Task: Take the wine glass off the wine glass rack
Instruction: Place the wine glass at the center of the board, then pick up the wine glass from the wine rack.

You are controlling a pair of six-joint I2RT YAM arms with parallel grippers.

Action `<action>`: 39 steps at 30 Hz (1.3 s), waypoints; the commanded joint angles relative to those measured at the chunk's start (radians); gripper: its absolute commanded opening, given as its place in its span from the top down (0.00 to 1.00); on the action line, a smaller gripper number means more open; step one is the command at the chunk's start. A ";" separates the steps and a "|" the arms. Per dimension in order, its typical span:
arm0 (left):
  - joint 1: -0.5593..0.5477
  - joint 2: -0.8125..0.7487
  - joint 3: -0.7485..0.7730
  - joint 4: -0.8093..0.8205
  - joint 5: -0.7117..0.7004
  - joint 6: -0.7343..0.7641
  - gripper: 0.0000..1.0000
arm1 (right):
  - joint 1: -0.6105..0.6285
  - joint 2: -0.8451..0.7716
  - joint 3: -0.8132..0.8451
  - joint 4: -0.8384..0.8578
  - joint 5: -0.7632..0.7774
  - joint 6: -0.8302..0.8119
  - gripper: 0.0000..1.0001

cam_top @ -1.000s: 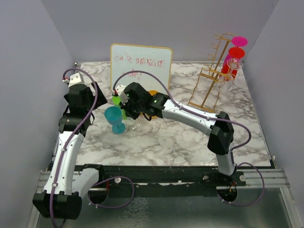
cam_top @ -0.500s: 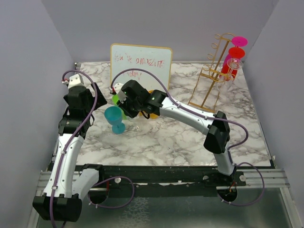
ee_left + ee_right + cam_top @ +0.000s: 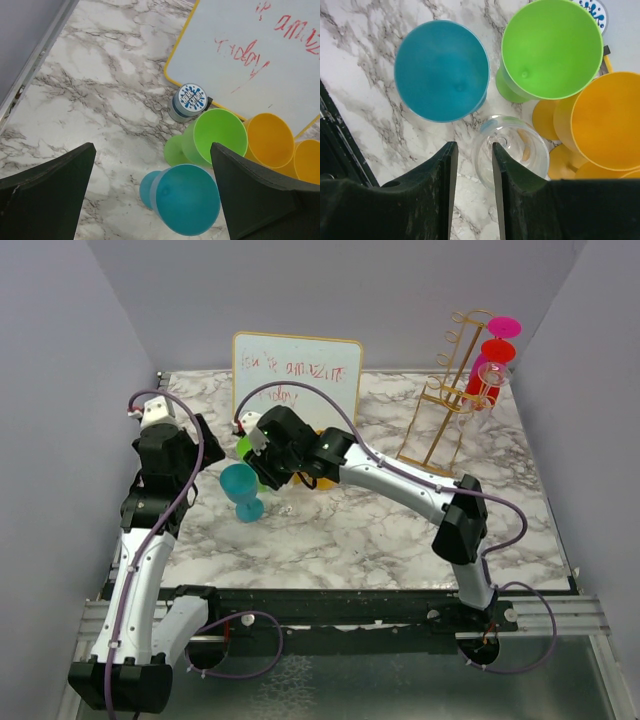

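White-grey marble table (image 3: 400, 530), plain lilac-grey walls (image 3: 60, 360) on 3 sides. A whiteboard (image 3: 297, 375) w/ yellow edge & red scrawl leans at the back. The wine glass rack (image 3: 440, 415) stands at the back-right corner w/ a pink glass (image 3: 505, 326) & a red glass (image 3: 497, 350) hung on it. The clear wine glass (image 3: 512, 150) is upright on the marble, left of centre, beside a teal glass (image 3: 441, 70), a green glass (image 3: 551, 47) & an orange glass (image 3: 607, 120). Over it is the right gripper (image 3: 473, 150), jaws parted a little, rim in the gap, not clamped. Nearby hovers the left gripper (image 3: 152, 147), jaws wide, holding nothing.

- Plain pale lilac walls (image 3: 60, 360) fill the left, top and right of the frame.
- A white tabletop (image 3: 370, 530) with grey marble veining fills the centre.
- A black rail (image 3: 330, 605) runs along its lower edge.
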 commanded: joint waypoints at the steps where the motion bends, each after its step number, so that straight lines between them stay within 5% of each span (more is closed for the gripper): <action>1: 0.004 -0.009 0.006 0.044 0.159 0.072 0.01 | 0.010 -0.092 -0.022 0.035 -0.032 0.020 0.61; 11: 0.004 0.008 0.093 0.044 0.426 0.086 0.01 | 0.010 -0.303 -0.188 0.122 0.018 0.109 0.61; 22: -0.010 0.071 0.138 0.058 0.786 0.102 0.01 | 0.009 -0.802 -0.673 0.196 0.233 0.315 0.59; 31: -0.273 0.121 0.154 0.102 0.719 0.100 0.01 | -0.055 -0.959 -0.716 0.111 0.259 0.402 0.58; 39: -0.408 0.158 0.157 0.116 0.604 0.083 0.01 | -0.283 -0.960 -0.652 -0.007 -0.016 0.402 0.58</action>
